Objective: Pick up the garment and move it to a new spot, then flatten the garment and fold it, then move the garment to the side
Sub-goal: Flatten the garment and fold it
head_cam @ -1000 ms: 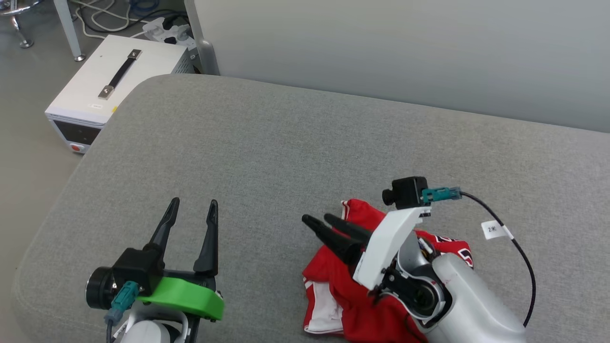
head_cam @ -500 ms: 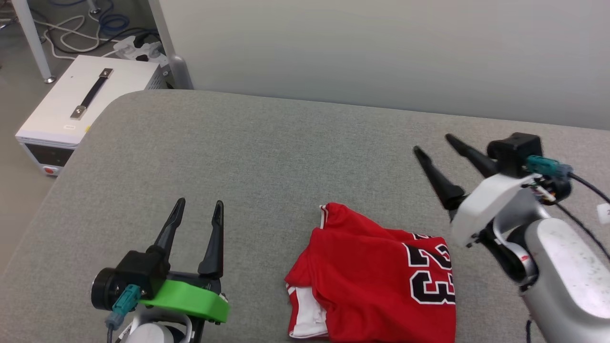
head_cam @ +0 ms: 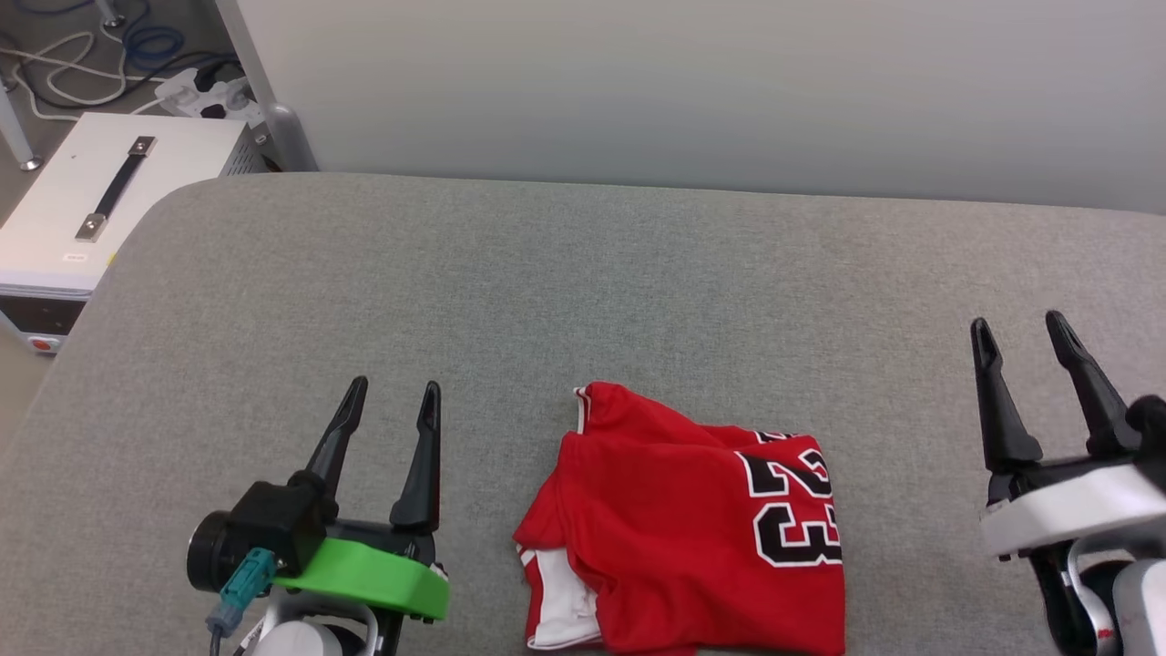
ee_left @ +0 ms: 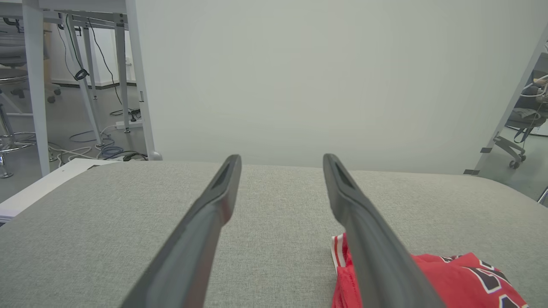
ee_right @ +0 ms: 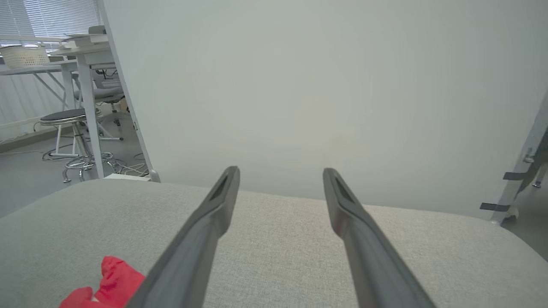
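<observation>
The garment (head_cam: 683, 528), a red jersey with a black white-outlined 23 and a white sleeve at its lower left, lies folded on the grey cushioned surface (head_cam: 547, 273) near the front edge. In the left wrist view the garment (ee_left: 432, 278) shows at the lower right; in the right wrist view a red corner of the garment (ee_right: 107, 284) shows at the lower left. My left gripper (head_cam: 394, 394) stands open to the left of it, empty. To the right, well apart from the cloth, my right gripper (head_cam: 1018, 326) is open with nothing in it.
A white box with a black handle (head_cam: 91, 200) stands on the floor beyond the surface's left edge, with cables (head_cam: 137, 55) behind it. A pale wall panel (head_cam: 692, 91) runs along the far edge. White table legs and a stool (ee_right: 75, 128) stand at left.
My right gripper rose off the garment and swung away to the far right, leaving the jersey lying folded. The head camera panned right. The left gripper moved a little to the right.
</observation>
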